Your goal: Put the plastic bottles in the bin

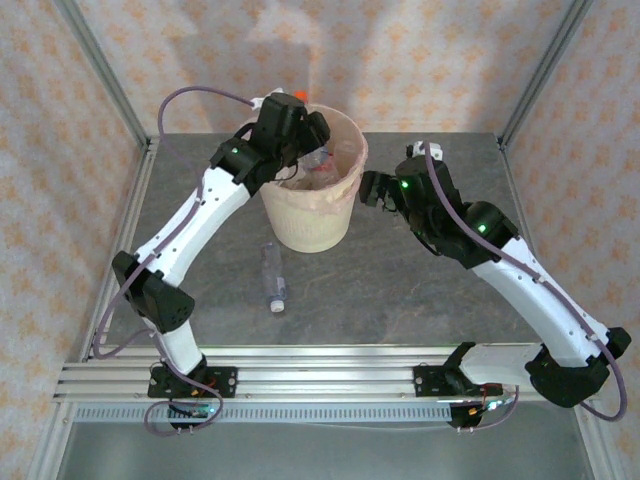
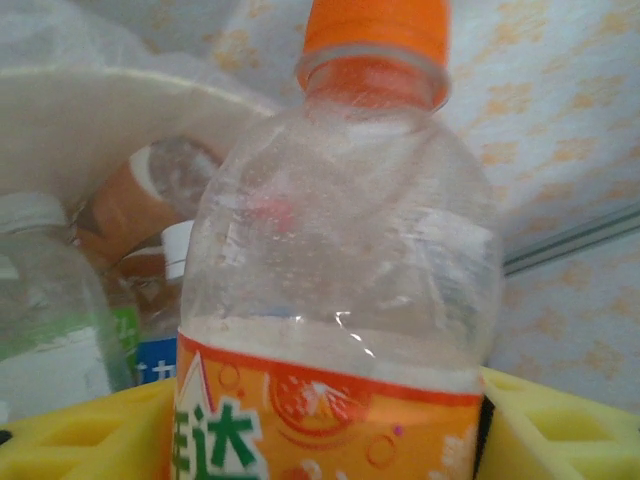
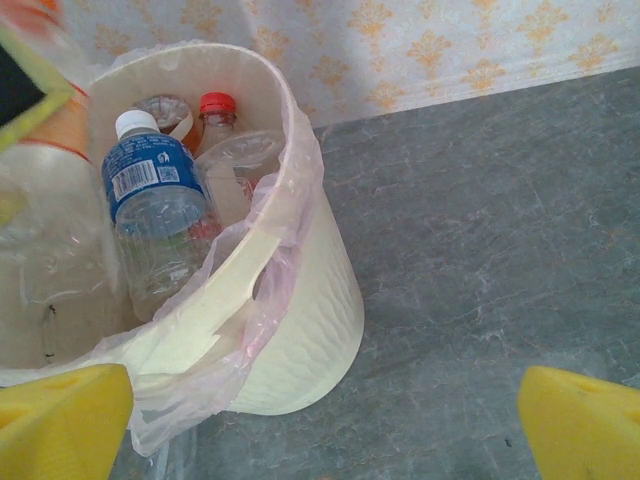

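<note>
Our left gripper [image 1: 303, 125] has the bottle [image 2: 340, 270] between its jaws above the bin [image 1: 340, 215] — gripped or slack, we cannot tell. Best we let go over its middle; right gripper [image 3: 320, 425] beside the bin, jaws spread.

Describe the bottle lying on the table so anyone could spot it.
Start at the cream bin in the middle of the grey table. In front of it, toward the near edge, lies a clear bottle with a white cap. It is the only bottle on the tabletop.
</note>
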`<state>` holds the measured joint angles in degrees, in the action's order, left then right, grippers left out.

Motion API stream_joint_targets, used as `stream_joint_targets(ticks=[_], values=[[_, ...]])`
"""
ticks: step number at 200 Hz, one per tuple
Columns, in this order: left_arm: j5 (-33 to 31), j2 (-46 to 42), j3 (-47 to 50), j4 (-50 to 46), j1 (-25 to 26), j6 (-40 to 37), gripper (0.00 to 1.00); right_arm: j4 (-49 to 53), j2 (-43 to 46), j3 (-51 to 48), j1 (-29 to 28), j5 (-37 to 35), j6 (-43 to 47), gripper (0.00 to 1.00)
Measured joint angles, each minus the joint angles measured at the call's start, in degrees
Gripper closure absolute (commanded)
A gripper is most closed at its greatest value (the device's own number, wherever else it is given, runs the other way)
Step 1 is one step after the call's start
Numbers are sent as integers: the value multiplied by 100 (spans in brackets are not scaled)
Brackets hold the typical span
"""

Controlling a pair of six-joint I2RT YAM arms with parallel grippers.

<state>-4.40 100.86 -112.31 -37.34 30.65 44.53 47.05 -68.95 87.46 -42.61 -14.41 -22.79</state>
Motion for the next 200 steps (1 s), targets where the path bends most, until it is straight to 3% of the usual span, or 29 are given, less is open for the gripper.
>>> stream_joint_targets(ticks=[22, 42, 112, 200], values=[[-243, -22, 39, -26, 13, 90, 10, -2, 92, -15, 0, -7, -15, 1], [-468, -42, 61, -63, 15, 149, 9, -2, 153, -15, 0, -20, -17, 1], [-837, -48, 61, -227, 15, 118, 26, -4, 157, -15, 0, -17, -17, 1], [-435, -72, 61, -166, 17, 63, 31, -70, 138, -13, 0, -11, -17, 1]])
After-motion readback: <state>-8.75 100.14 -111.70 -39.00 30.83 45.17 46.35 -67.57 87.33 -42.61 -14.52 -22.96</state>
